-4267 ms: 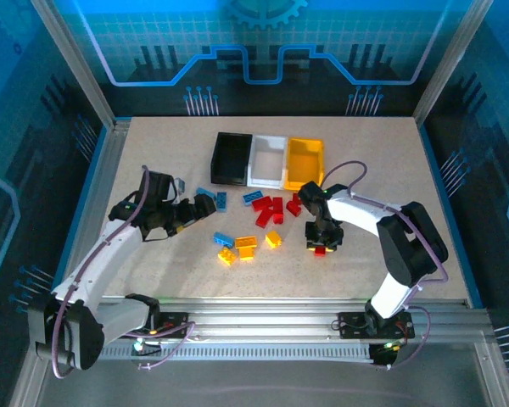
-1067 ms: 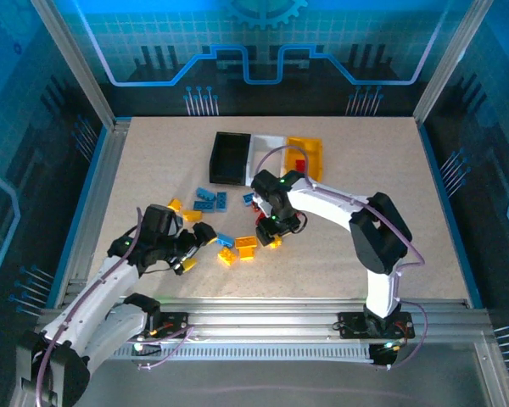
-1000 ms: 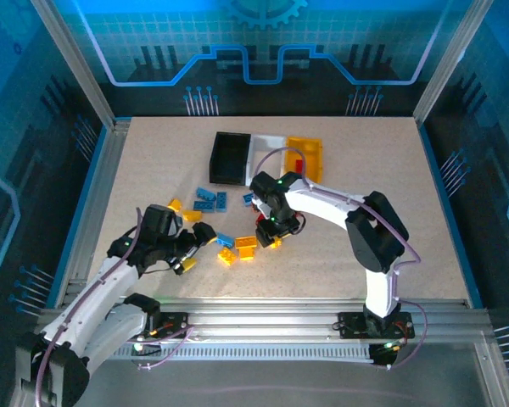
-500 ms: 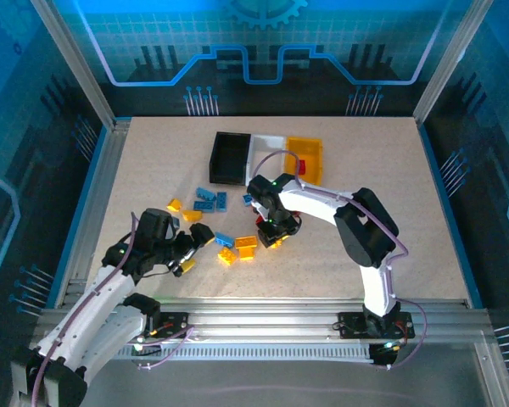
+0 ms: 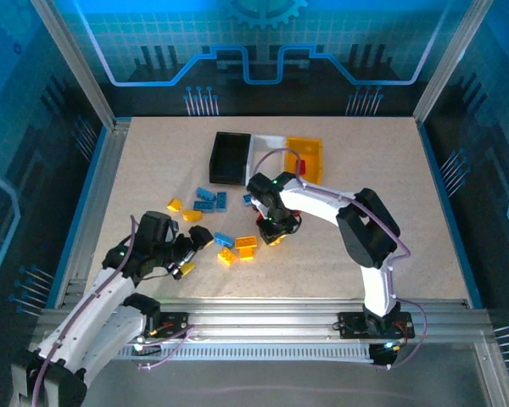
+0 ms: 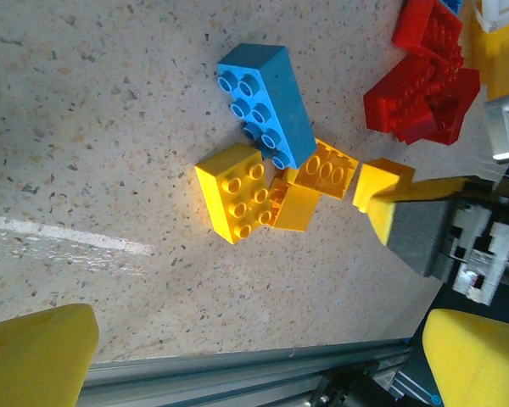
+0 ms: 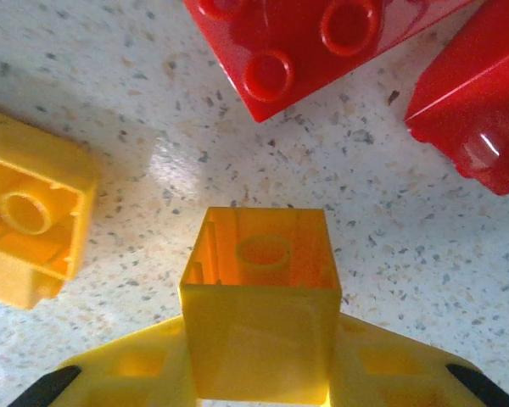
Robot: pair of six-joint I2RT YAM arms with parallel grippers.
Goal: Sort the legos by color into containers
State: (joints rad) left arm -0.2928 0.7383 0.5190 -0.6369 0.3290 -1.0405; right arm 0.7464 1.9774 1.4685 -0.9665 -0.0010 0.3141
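A yellow brick [image 7: 261, 297] is pinched in the jaws of the right gripper [image 5: 274, 233]. The yellow-orange bin [image 5: 316, 144] lies beyond and slightly right of it. The left gripper [image 5: 192, 253] is noted with jaws spread.

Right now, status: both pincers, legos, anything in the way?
Left pincer open, empty. Right pincer shut on a yellow brick. Red bricks crowd it; loose legos on the table.

Top camera looks down from 6 o'clock over whole table [image 5: 382, 186]; wrist cameras face down, very close, sharing its central bricks [image 5: 246, 243].
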